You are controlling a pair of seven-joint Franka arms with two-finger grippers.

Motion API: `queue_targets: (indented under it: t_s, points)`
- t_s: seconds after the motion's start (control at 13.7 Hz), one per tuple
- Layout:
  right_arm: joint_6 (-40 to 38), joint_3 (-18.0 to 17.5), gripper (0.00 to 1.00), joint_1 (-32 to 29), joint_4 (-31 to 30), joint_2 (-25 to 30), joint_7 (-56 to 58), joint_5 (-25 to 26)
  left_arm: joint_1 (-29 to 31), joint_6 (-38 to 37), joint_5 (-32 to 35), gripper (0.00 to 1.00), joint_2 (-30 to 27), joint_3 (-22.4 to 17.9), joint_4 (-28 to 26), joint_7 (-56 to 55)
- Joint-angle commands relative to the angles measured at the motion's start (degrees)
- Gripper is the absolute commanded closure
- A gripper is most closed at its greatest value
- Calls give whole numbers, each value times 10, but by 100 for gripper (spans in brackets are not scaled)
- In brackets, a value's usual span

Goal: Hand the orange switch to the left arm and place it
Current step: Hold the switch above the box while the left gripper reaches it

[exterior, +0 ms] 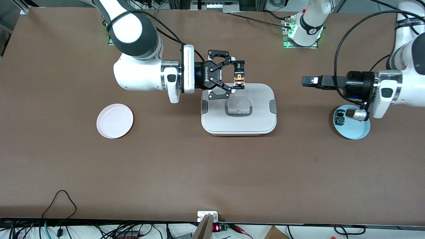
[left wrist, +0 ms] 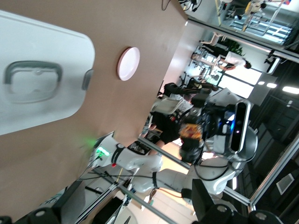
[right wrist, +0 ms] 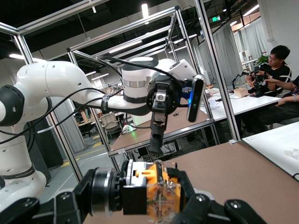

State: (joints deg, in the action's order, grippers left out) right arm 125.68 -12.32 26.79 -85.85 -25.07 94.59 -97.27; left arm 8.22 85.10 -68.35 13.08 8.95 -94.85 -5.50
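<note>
Centrally on the worktop [exterior: 212,172] sits the white box [exterior: 238,109], between a white plate [exterior: 115,120] toward the right arm's end and a blue plate [exterior: 352,122], carrying a small blue switch [exterior: 339,119], toward the left arm's end. Right claw [exterior: 239,75] is clenched on the orange switch [exterior: 239,78], in the air over the box's edge nearest the robot bases. Left claw [exterior: 308,80] hangs released, over bare worktop between box and blue plate, pointing at the switch, well apart from it.
</note>
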Motion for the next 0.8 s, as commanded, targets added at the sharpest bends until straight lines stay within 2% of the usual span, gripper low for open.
queue_targets:
  t_s: [0.0, 0.29, 0.51, 0.73]
  points:
    - [8, 8, 100, 24, 32, -24, 28, -47, 1, 47, -36, 0, -12, 28, -29, -6]
    - [8, 13, 100, 33, 47, -36, 31, -55, 2, 126, -70, 0, -24, 84, -61, -5]
    - [12, 21, 100, 43, 56, -45, 31, -55, 3, 190, -84, 0, -63, 134, -102, -13]
    - [14, 34, 100, 55, 61, -50, 31, -55, 4, 201, -85, 0, -75, 145, -105, -21]
